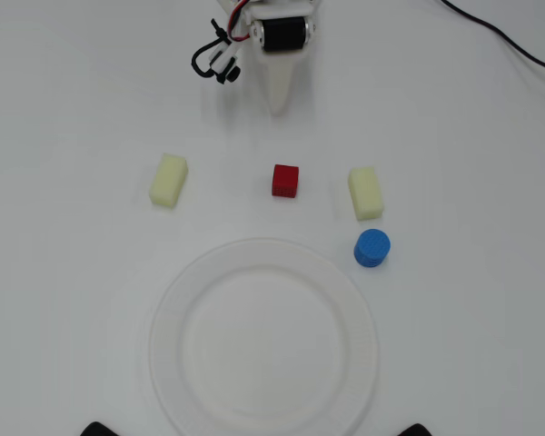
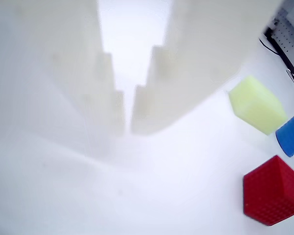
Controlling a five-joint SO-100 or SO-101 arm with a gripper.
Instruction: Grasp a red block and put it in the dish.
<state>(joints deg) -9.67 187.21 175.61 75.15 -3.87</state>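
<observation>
**Pre-grasp state: gripper empty, block untouched**

The gripper (image 1: 280, 102) sits at top centre of the overhead view, its fingers nearly together with only a narrow slit and nothing held. The red block (image 1: 285, 180) lies mid-frame, apart from the tip, directly above the dish (image 1: 163, 300) at lower centre. This alignment suggests a straight reach. The block appears at the wrist view's lower right.

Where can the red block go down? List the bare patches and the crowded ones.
The dish is empty, so its whole centre is free. Bare table also lies between the left yellow block and the red block. It is crowded on the overhead view's right, where the other yellow block and the blue cylinder sit close together.
</observation>
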